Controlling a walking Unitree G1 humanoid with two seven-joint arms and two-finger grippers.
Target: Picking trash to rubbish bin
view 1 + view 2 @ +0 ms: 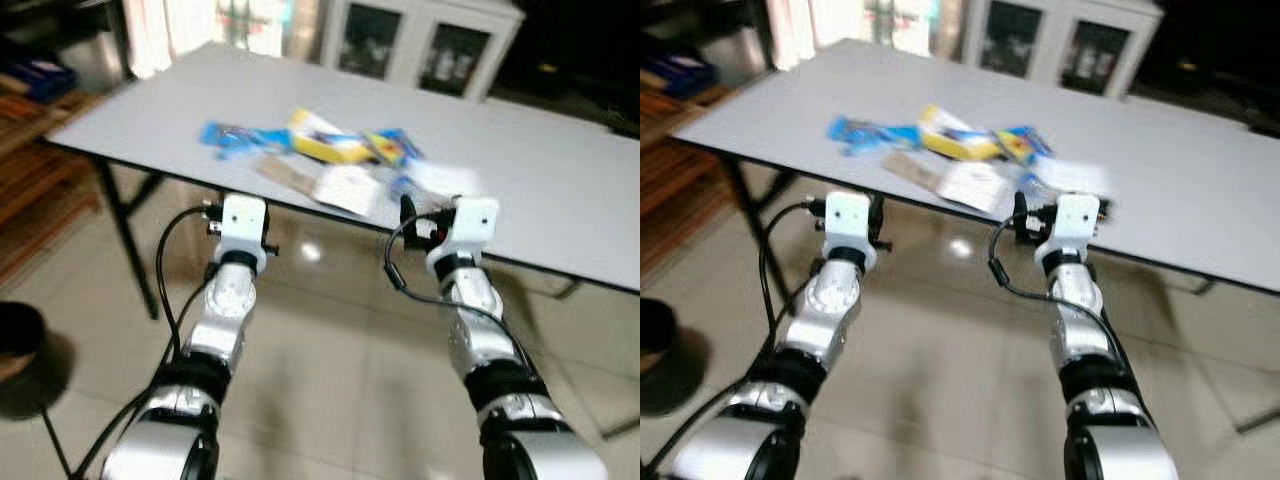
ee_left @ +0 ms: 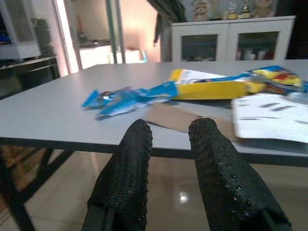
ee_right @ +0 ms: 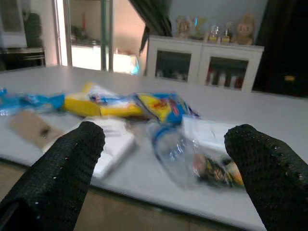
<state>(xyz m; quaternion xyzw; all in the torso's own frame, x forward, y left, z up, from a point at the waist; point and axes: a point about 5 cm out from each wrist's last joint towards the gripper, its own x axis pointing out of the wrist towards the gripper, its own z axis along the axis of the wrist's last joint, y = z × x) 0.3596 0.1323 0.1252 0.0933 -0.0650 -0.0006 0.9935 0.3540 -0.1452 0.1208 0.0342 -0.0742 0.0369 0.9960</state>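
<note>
Across the front half of the broad grey-white rectangular table, close to the edge nearest the robot, a loose heap of flat litter lies where an arm can reach it from the floor side without leaning far, which seems to be why the robot stands square to that edge with both arms raised above table height. Largest in the heap is the yellow plastic snack packet, with the white printed paper sheet nearer the edge, the brown cardboard scrap beside it, the blue crumpled foil wrapper off to the left, and a clear crushed plastic bottle on the right. The right gripper is well above the tabletop with its fingers spread wide, and the clear bottle lies just ahead in the gap between them, so it looks the likelier first pick. The left gripper is slightly above the table edge, its two fingers narrowly parted with nothing between them; the cardboard scrap and blue wrapper sit beyond its tips, apart from them. A dark round bin stands on the tiled floor to the left, well apart from the heap.
</note>
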